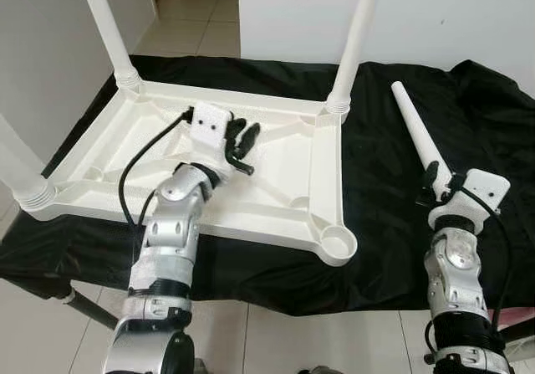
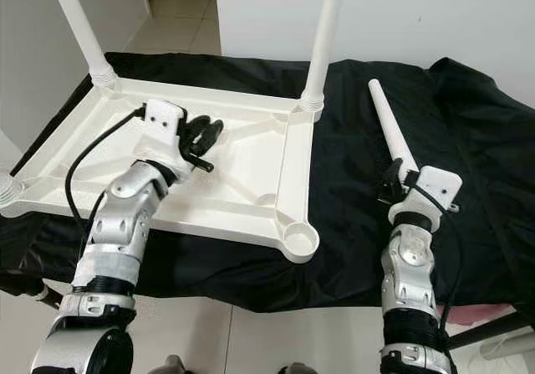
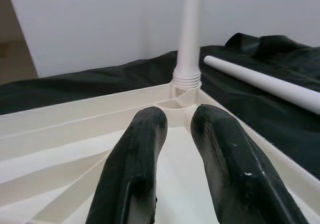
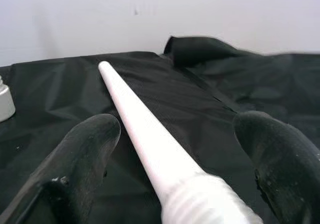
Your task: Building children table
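1 white plastic tabletop point(image 1: 276, 215), lying upside down on a black cloth point(image 1: 393, 223) so its corner sockets face up for fitting legs.

3 fitted legs, standing upright in 3 corners: far-left leg point(image 1: 104, 23), far-right leg point(image 1: 355, 35), near-left leg point(image 1: 21, 169).

1 empty socket point(image 1: 338, 242), the near-right corner, between the 2 grippers and closer to the right one; judged the last joint to fill.

1 loose leg point(image 1: 415, 135), lying flat on the cloth beside the tabletop, its threaded end toward the right gripper point(image 4: 175, 149).

Right gripper: fingers spread wide on either side of the loose leg's thick end, not yet clamped; judged to be lined up for a grasp there, which would leave the thread handy for the socket.

Left gripper point(image 1: 242, 144): fingers nearly together, holding nothing, poised over the ribbed underside of the tabletop, the far-right leg ahead of it; it is not pressing down to steady the piece.
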{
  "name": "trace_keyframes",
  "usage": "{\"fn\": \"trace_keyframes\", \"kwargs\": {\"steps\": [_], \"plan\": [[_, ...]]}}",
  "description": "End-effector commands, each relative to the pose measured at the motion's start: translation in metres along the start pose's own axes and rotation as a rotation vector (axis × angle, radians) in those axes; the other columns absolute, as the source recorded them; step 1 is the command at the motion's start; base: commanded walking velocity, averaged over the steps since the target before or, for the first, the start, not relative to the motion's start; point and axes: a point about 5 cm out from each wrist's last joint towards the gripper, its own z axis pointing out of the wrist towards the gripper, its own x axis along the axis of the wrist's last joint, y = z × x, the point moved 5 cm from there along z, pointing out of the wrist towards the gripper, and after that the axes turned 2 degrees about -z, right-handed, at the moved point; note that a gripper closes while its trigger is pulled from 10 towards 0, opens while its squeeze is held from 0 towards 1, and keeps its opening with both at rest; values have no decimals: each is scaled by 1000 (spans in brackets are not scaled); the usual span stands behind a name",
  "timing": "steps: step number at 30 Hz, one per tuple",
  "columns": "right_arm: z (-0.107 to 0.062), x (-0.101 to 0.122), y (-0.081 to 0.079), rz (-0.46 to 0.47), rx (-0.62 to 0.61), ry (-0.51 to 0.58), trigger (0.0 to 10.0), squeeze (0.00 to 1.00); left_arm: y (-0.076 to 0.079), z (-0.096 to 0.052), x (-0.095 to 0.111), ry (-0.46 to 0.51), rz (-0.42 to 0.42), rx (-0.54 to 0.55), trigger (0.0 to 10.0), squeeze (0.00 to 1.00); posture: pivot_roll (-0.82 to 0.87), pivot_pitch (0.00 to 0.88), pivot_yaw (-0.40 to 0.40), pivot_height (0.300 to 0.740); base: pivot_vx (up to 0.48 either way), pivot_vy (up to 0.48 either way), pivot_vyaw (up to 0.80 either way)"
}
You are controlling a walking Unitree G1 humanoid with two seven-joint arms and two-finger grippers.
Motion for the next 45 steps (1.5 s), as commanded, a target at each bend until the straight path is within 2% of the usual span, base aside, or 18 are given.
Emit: {"fn": "trace_keyframes", "kwargs": {"steps": [1, 3, 6, 7, 8, 11, 13, 22, 29, 34, 35, 37, 38, 39, 40, 41, 45], "plan": [[-2, -11, 10, 11, -12, -49, 10000, 1000, 2, -1, -3, -16, -7, -2, 10000, 0, -14, 30, 5, 740, 0, 0, 0], [-3, -18, 16, 5, -4, -81, 10000, 1000, 2, -1, -3, -18, -12, 0, 10000, 0, -16, 30, 8, 740, 0, 0, 0], [-3, -18, 16, 5, -4, -81, 10000, 1000, 2, -1, -3, -18, -12, 0, 10000, 0, -16, 30, 8, 740, 0, 0, 0], [-2, -24, 19, 6, 15, -105, 10000, 729, 2, -1, -3, -20, -15, 0, 10000, 0, -17, 31, 8, 740, 0, 0, 0], [-2, -30, 20, 18, 44, -132, 10000, 0, 3, -1, -3, -23, -15, -1, 10000, 0, -17, 32, 7, 740, 0, 0, 0], [-2, -33, 20, 28, 64, -148, 10000, 0, 4, -1, -3, -25, -15, -2, 10000, 0, -17, 32, 7, 740, 0, 0, 0], [2, -43, 17, 40, 139, -188, 10000, 0, 6, -2, -3, -31, -14, -7, 10000, 0, -16, 31, 5, 740, 0, 0, 0], [9, -49, 10, 33, 214, -220, 10000, 0, 8, -3, -3, -35, -7, -8, 10000, 0, -10, 29, 3, 740, 0, 0, 0], [15, -56, -10, 31, 330, -254, 10000, 0, 7, -1, 0, -29, -2, 2, 10000, 0, -1, 24, -6, 740, 0, 0, 0], [16, -59, -13, 41, 345, -270, 10000, 0, 6, -2, 1, -29, 3, 6, 10000, 0, 2, 23, -6, 740, 0, 0, 0], [14, -63, -17, 37, 365, -289, 5255, 0, 5, -3, 1, -29, 3, 7, 10000, 0, 4, 21, -5, 740, 0, 0, 0], [13, -65, -19, 32, 374, -294, 5255, 0, 5, -3, 1, -29, 4, 7, 10000, 0, 4, 21, -5, 740, 0, 0, 0], [12, -66, -20, 38, 379, -297, 4941, 0, 5, -2, 2, -28, 4, 8, 10000, 0, 4, 19, -6, 740, 0, 0, 0], [12, -67, -21, 43, 382, -299, 2863, 0, 4, -2, 2, -27, 4, 8, 10000, 0, 4, 19, -6, 740, 0, 0, 0], [12, -67, -21, 43, 382, -299, 2863, 0, 4, -2, 2, -27, 4, 8, 10000, 0, 4, 19, -6, 740, 0, 0, 0], [11, -67, -22, 58, 386, -297, 0, 0, 5, -2, 3, -25, 1, 8, 10000, 0, 4, 19, -6, 740, 0, 0, 0], [9, -69, -26, 58, 397, -298, 0, 0, 4, -1, 4, -21, 7, 10, 10000, 0, 2, 18, -5, 740, 0, 0, 0]]}}
